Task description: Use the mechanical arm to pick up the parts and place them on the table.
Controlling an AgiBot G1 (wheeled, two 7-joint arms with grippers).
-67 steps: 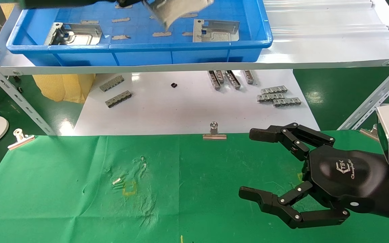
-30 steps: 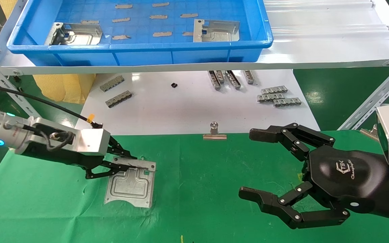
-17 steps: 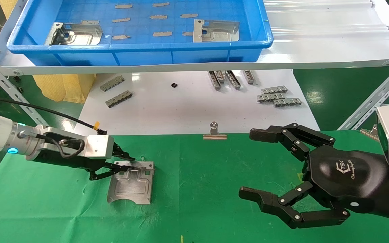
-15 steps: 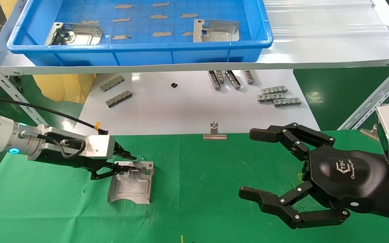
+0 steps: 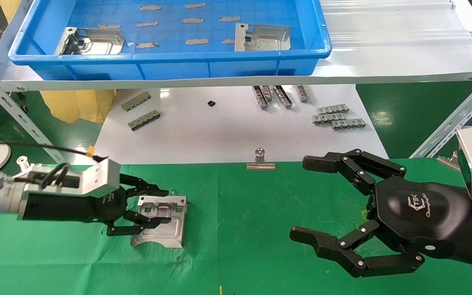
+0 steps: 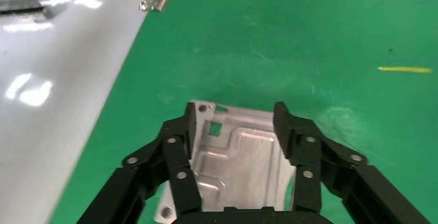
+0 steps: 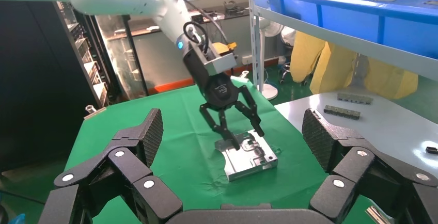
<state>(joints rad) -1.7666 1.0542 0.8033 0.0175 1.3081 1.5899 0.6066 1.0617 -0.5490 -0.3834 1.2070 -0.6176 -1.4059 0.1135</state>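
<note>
One silvery stamped part (image 5: 166,225) lies flat on the green table (image 5: 240,213). My left gripper (image 5: 160,207) hovers just over its left half, open, one finger on each side and nothing between them. In the left wrist view the part (image 6: 248,152) shows between the spread fingers of that gripper (image 6: 236,118). Two more parts (image 5: 90,41) (image 5: 262,37) lie in the blue tray (image 5: 170,55) on the shelf. My right gripper (image 5: 306,199) rests open at the right, above the cloth. Its wrist view shows the placed part (image 7: 250,157) under the left gripper (image 7: 235,131).
A white board (image 5: 228,131) behind the cloth carries grey toothed strips (image 5: 338,115). A binder clip (image 5: 260,159) pins the cloth's far edge. Slotted shelf legs (image 5: 23,123) slant down at the left and right, with the shelf overhanging the board.
The left arm brought a part down from the tray, laid it flat on the cloth, then opened its fingers. The right arm has not moved.
</note>
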